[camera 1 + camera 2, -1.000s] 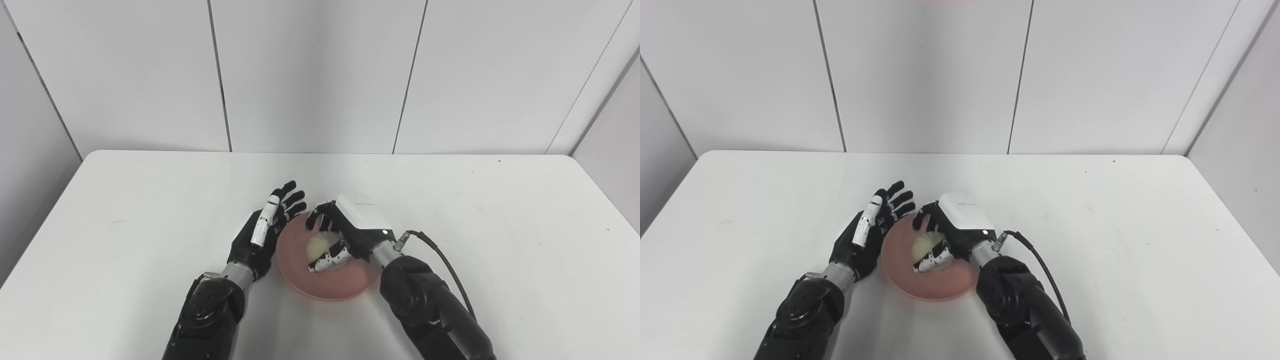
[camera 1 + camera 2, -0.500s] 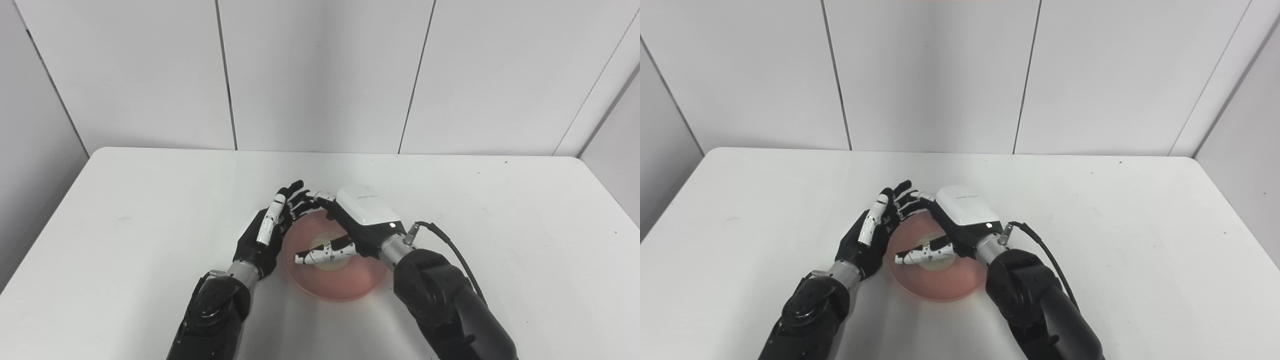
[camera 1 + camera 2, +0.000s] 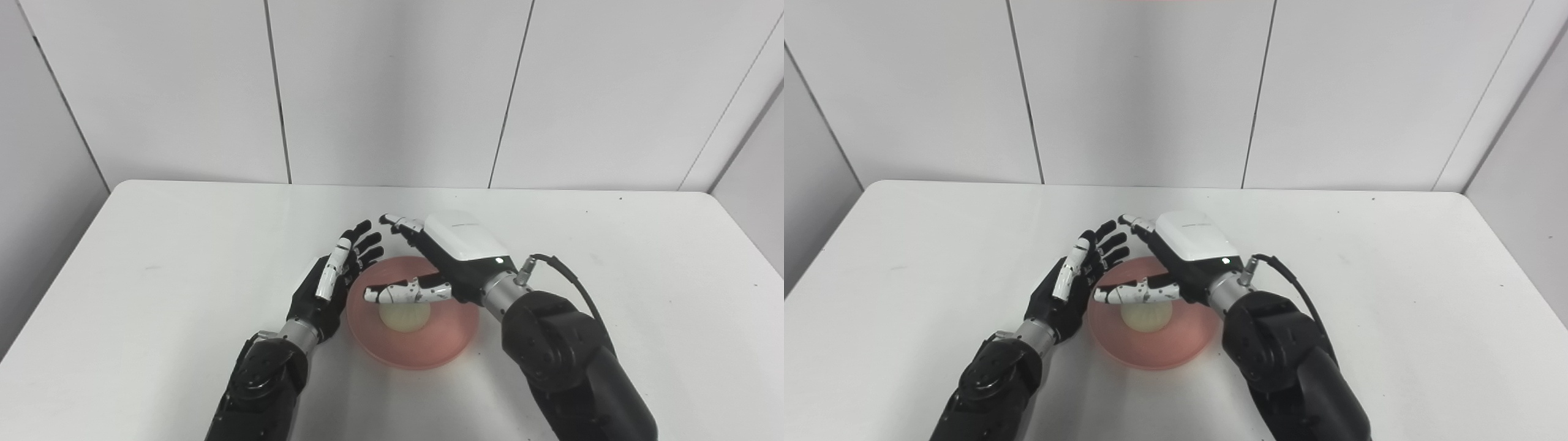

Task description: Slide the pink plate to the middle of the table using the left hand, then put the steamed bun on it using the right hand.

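Note:
The pink plate [image 3: 441,346] lies near the middle of the white table [image 3: 153,257], toward its front. A pale steamed bun [image 3: 404,316] rests in the plate's centre. My right hand [image 3: 438,263] hovers above the plate, open, its thumb stretched over the bun without touching it. My left hand [image 3: 334,282] stands open on edge against the plate's left rim, fingers pointing away from me. In the right eye view the bun [image 3: 1146,316] shows below the right hand [image 3: 1176,260], and the left hand [image 3: 1075,278] sits beside the plate [image 3: 1176,349].
A black cable [image 3: 566,285] loops from the right wrist over the table. Grey wall panels stand behind the table's far edge. The table's far right corner lies near another wall panel [image 3: 747,202].
My right hand has let go of the bun, spread its fingers and lifted up and away from me. The bun stays on the plate. The camera shifted slightly at first.

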`<control>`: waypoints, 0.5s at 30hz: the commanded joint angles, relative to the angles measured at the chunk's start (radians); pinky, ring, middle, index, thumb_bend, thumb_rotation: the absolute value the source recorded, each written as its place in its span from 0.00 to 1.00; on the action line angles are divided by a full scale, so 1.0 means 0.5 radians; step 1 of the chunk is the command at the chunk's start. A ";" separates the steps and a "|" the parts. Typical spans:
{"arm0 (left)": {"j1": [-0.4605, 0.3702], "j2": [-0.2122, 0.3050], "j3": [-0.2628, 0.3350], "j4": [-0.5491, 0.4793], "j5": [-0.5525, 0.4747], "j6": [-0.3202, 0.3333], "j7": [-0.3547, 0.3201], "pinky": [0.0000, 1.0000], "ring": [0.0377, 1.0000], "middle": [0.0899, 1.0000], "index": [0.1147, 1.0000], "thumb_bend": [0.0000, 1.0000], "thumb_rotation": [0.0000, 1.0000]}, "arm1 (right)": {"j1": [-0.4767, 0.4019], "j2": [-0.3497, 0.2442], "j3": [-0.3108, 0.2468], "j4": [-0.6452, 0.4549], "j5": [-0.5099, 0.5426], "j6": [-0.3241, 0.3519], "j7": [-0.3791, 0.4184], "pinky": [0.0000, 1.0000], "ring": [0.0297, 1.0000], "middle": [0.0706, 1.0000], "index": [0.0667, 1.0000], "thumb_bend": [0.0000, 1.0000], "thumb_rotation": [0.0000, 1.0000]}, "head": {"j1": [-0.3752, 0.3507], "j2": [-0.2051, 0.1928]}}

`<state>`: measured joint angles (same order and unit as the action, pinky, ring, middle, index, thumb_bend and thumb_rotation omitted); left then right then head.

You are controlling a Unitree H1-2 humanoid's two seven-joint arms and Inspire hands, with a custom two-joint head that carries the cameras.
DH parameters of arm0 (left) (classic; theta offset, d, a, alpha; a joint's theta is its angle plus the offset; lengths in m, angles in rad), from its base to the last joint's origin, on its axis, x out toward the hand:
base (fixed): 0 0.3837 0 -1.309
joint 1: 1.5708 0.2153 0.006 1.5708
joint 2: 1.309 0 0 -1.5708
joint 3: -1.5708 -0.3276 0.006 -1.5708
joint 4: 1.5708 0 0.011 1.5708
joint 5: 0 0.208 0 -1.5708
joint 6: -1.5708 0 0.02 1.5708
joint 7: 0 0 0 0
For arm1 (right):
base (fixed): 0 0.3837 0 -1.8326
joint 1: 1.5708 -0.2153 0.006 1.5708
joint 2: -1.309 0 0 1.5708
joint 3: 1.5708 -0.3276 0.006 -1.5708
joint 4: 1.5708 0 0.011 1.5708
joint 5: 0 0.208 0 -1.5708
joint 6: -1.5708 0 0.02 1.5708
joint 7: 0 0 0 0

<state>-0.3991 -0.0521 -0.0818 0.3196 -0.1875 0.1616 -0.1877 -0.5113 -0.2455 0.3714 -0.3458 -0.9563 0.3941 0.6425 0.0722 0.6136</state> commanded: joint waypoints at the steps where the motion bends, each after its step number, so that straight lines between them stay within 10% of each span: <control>1: 0.093 0.011 -0.006 0.088 0.032 0.164 0.017 0.94 0.92 0.93 0.93 0.36 1.00 | -0.064 0.005 -0.104 -0.051 0.074 -0.041 -0.127 0.57 0.74 0.82 0.88 0.75 0.90 | -0.003 -0.003; 15: 0.228 -0.017 0.072 -0.248 0.072 0.170 0.186 0.96 0.94 0.95 0.95 0.34 1.00 | 0.191 0.068 -0.626 0.207 1.120 -0.131 -0.430 0.97 1.00 1.00 1.00 0.67 1.00 | -0.093 -0.027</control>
<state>-0.3192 -0.0603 -0.0545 0.1903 -0.1681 0.1874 -0.1305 -0.3922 -0.2310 0.0819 -0.2256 -0.4427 0.3564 0.4746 0.0245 0.6013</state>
